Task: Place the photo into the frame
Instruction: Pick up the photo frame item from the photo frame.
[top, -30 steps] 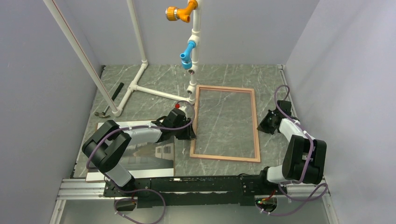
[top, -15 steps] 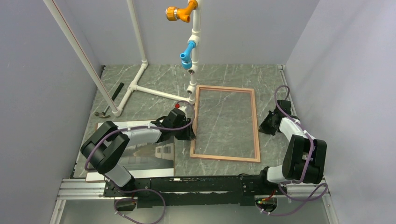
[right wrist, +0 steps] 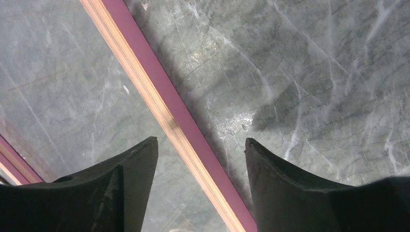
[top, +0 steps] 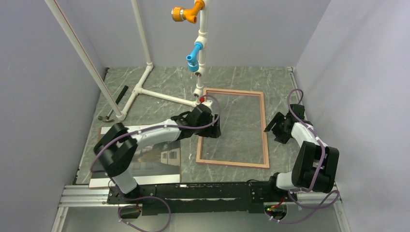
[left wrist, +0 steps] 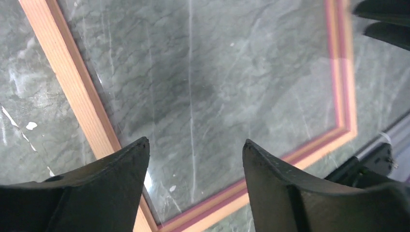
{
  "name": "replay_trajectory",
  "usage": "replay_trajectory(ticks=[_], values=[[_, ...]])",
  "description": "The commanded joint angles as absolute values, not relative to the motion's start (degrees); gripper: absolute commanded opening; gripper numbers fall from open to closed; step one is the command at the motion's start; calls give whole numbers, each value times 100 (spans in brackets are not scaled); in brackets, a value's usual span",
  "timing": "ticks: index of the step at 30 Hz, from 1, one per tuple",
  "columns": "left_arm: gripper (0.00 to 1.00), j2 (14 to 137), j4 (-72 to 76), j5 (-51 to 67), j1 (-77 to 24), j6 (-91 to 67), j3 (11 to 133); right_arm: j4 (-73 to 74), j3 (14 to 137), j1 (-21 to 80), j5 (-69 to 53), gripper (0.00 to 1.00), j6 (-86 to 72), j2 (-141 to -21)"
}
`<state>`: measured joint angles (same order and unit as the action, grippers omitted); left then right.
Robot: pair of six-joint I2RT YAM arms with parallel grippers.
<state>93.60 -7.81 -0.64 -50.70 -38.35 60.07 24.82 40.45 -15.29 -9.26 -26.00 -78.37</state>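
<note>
The frame (top: 232, 163) lies flat, left pincer (left wrist: 194, 142) wide above its pane, right pincer (right wrist: 201, 140) wide astride its edge.

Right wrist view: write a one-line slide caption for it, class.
Right fingers open over a side rail of the frame, marble table beneath.

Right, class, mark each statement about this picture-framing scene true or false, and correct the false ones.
1. The photo sits inside the frame. False: it lies on the table beside the frame, outside it.
2. The left gripper and the right gripper are both open and empty. True.
3. The right gripper hovers above one of the frame's rails. True.
4. The frame stands upright. False: it lies flat on the table.
</note>
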Motion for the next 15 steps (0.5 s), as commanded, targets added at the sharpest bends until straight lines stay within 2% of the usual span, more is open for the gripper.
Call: replay_trajectory(ticks=[1, 7, 15], values=[[77, 10124, -1811, -548, -5163, -3864, 6697, 2385, 4113, -1619, -1159, 72, -2592, -7699], [85, 10687, -2368, -805, -5186, -4080, 7201, 2339, 4055, -1652, -1271, 78, -2576, -7734], [87, 11215, -3048, -1113, -5198, -4289, 7733, 2248, 4044, -1664, -1438, 82, -2599, -7863]])
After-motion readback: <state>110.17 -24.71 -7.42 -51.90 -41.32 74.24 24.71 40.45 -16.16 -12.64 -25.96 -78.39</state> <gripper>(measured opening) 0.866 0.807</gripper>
